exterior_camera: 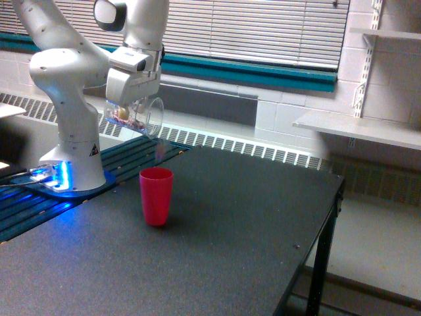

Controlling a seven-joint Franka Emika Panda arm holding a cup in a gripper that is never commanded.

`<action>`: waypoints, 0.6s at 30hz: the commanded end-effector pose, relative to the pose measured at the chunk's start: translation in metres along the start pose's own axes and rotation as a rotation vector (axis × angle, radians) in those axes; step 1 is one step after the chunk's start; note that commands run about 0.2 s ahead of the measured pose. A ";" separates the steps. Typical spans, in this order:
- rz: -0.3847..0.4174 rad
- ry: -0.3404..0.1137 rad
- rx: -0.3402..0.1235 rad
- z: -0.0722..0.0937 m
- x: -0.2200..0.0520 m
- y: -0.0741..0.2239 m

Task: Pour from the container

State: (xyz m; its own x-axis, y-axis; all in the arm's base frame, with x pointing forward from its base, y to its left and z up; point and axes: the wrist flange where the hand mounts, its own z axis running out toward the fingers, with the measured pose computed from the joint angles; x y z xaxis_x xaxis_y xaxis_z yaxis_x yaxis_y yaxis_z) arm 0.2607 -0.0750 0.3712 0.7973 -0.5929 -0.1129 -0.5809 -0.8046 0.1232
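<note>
Under the gripper [129, 107], the container [136, 116] is tipped far over on its side, with its open mouth facing the exterior view's right and a bit down. The gripper looks clamped on the container, though its fingers are hard to see behind the clear plastic. Small brownish bits sit near the low side of the container. Below the gripper and a little toward the exterior view's right, a red cup [156, 195] stands upright on the tabletop [217, 250].

I think the pour is in its middle step: the tip is made and bits are already falling out. A faint blur hangs between the mouth and the red cup; it is the falling bits. Next, the arm should tip a bit more and keep the mouth over the red cup.

How many bits are inside either cup is too small to see.
</note>
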 end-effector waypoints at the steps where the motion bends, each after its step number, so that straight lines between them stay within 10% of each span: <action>1: -0.027 -0.011 -0.016 0.004 0.002 0.006; 18: -0.060 0.007 -0.028 0.004 0.005 0.009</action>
State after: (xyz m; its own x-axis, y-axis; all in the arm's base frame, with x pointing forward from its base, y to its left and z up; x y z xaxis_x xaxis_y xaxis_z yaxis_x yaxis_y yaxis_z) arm 0.2601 -0.0820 0.3705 0.8138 -0.5714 -0.1065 -0.5577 -0.8192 0.1337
